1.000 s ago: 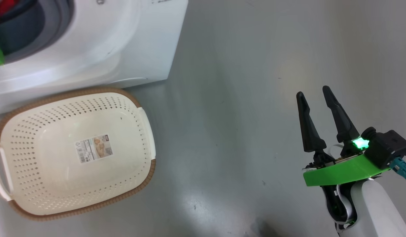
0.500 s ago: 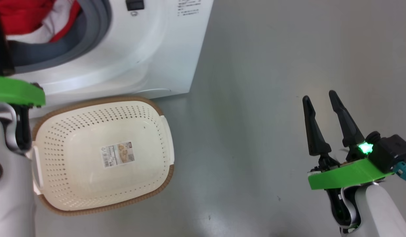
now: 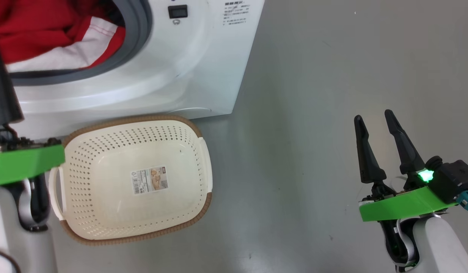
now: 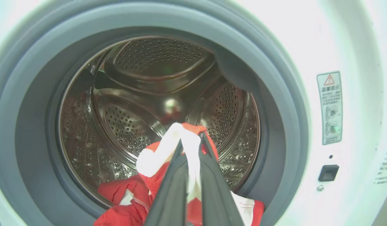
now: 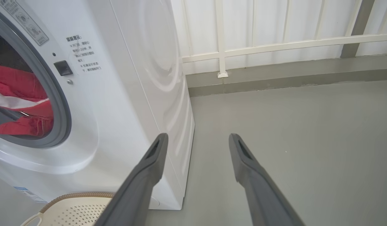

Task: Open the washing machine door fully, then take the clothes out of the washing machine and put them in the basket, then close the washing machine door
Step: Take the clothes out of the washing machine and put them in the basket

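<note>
Washing machine (image 3: 188,68): white front-loader at the upper left of the head view. Its round mouth stands uncovered, ringed by a grey rubber gasket (image 4: 281,103).
Drum (image 4: 134,103): perforated steel, with bare metal across its upper and middle parts.
Clothes (image 3: 36,34): bright red fabric with white panels and a white stripe. They are heaped at the lower front of the drum and lie over the lower lip of the gasket.
Left gripper (image 4: 191,141): in front of the drum mouth. Its fingers are pressed together, clamped on a fold of white and red cloth lifted above the heap.
Right gripper (image 3: 372,116): at the lower right of the head view, over the floor and well apart from the machine and the basket. Its fingers are spread wide, and grey floor shows between them.
Basket (image 3: 143,120): cream-white perforated plastic with a brown woven-look rim and side handles. It sits on the floor just in front of the machine's base, below the mouth, with its bottom in plain sight.
Paper label (image 3: 150,180): flat on the basket's bottom, near the middle.
Latch socket (image 4: 328,172): small dark rectangle on the white front panel, right of the gasket.
Warning sticker (image 4: 330,106): grey with a triangle at the top, above the latch socket. The print is too small to read.
Floor (image 3: 332,57): grey and glossy.
Railing (image 5: 275,47): white bars along the wall beyond the machine, in the right wrist view.
</note>
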Robot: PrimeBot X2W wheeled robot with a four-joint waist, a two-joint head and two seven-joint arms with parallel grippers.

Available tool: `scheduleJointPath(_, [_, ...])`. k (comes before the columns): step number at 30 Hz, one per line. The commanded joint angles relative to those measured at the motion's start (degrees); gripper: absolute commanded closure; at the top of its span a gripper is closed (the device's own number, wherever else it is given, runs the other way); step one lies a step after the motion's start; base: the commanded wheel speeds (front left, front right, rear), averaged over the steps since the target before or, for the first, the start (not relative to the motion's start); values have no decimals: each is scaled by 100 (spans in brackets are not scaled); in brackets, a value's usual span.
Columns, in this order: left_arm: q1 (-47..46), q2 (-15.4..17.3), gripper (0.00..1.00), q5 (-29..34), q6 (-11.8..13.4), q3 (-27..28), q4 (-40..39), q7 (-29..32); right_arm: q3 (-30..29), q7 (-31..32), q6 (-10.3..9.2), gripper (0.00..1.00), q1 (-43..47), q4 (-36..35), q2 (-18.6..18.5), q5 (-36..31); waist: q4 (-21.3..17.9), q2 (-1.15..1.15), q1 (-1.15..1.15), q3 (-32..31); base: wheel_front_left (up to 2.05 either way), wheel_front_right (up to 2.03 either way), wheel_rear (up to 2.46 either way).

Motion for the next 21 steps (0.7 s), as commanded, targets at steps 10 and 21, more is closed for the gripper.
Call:
scheduleJointPath(10, [557, -7, 100, -84, -32, 200, -1746, -29, 52, -36, 42, 0, 155, -148, -38, -50, 56, 0, 0, -6, 0, 0, 0])
scheduleJointPath(21, [594, -122, 100, -39, -32, 62, -3008, -29, 35, -36, 42, 0, 106, -164, -38, -52, 94, 0, 0, 85, 0, 0, 0])
